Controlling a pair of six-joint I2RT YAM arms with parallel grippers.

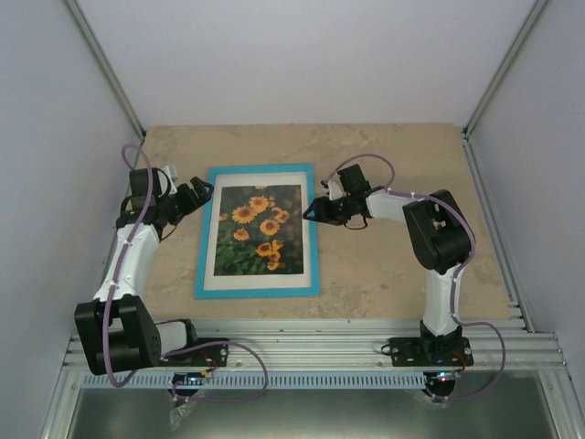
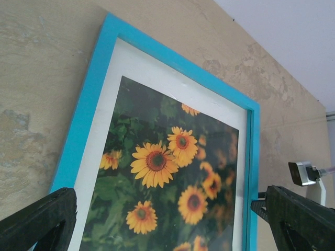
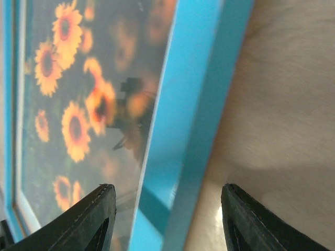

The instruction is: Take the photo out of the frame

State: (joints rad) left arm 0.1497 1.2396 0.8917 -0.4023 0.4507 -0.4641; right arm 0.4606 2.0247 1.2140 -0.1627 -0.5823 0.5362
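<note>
The frame [image 1: 208, 233] lies flat and face up in the middle of the table, its turquoise border around a white mat. The photo [image 1: 259, 229] of orange-yellow sunflowers on dark leaves sits inside it under glass. My left gripper [image 1: 203, 194] is open at the frame's upper left edge; in the left wrist view its fingers [image 2: 39, 219] spread wide over the photo [image 2: 167, 178] and the frame [image 2: 84, 112]. My right gripper [image 1: 311, 212] is open at the frame's right edge; in the right wrist view its fingers [image 3: 97, 219] straddle the blue frame [image 3: 191, 120] beside the photo [image 3: 78, 115].
The beige stone-pattern tabletop [image 1: 393, 274] is bounded by white walls on three sides. A slotted metal rail [image 1: 311, 343] runs along the near edge by the arm bases. The right gripper's tip [image 2: 301, 172] shows in the left wrist view.
</note>
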